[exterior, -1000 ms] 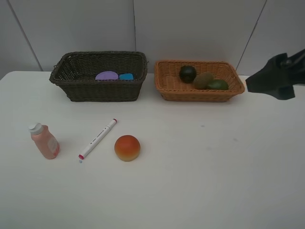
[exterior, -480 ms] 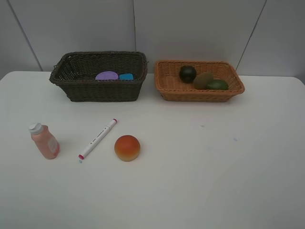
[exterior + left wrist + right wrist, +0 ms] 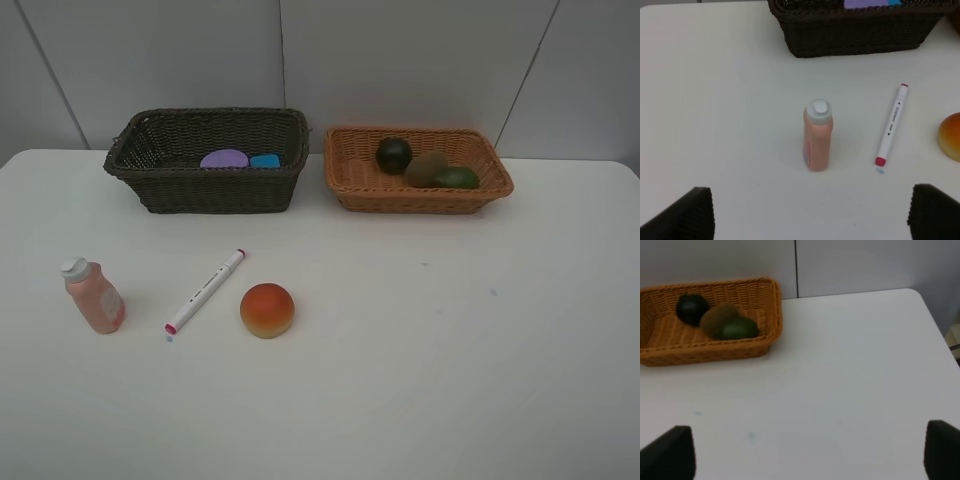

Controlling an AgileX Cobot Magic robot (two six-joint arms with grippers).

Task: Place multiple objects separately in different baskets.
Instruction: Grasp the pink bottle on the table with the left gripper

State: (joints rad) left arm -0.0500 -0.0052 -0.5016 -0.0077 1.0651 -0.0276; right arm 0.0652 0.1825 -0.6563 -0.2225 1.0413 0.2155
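Jaws of left gripper [image 3: 810, 220] and right gripper [image 3: 802, 455] are noted spread wide, nothing gripped. Seen from above, the white marker [image 3: 205, 291] is laid flat on the table [image 3: 450, 350], long axis 7-to-1 o'clock, pink end at 7. The pink bottle [image 3: 95, 296] is stood upright at its 9, the orange-red fruit [image 3: 267, 309] at 4. The dark basket [image 3: 205, 188] is placed at 12, its contents partly hidden, probably a purple lid.

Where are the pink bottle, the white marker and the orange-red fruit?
pink bottle [image 3: 99, 303], exterior high view, on its body.
white marker [image 3: 206, 290], exterior high view, middle of its barrel.
orange-red fruit [image 3: 267, 310], exterior high view, centre of its skin.
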